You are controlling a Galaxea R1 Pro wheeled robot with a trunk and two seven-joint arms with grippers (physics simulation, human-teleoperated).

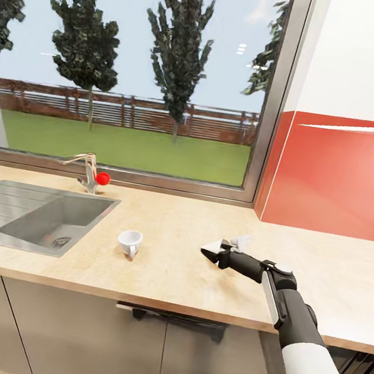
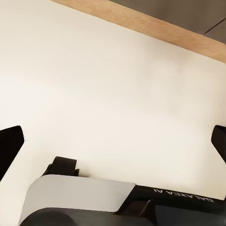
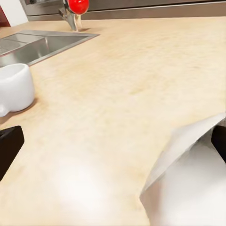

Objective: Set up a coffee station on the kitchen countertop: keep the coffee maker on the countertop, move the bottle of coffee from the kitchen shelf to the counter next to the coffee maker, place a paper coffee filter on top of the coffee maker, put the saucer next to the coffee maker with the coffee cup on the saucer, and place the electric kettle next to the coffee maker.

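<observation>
A white coffee cup (image 1: 130,242) (image 3: 16,87) stands upright on the beige countertop (image 1: 169,268), just right of the sink. My right gripper (image 1: 226,246) (image 3: 113,141) hovers low over the counter, to the right of the cup, and its fingers stand wide apart. A white paper coffee filter (image 1: 210,248) (image 3: 188,179), cone-shaped, sits at the gripper's tip against one finger; I cannot tell whether it rests on the counter. My left gripper (image 2: 113,136) is open in front of a plain pale surface. Coffee maker, bottle, saucer and kettle are out of view.
A steel sink (image 1: 6,203) (image 3: 47,42) takes up the counter's left part, with a faucet (image 1: 85,170) and its red knob (image 1: 102,178) (image 3: 77,5) behind it. A large window runs along the back. A red backsplash (image 1: 337,178) rises at the right.
</observation>
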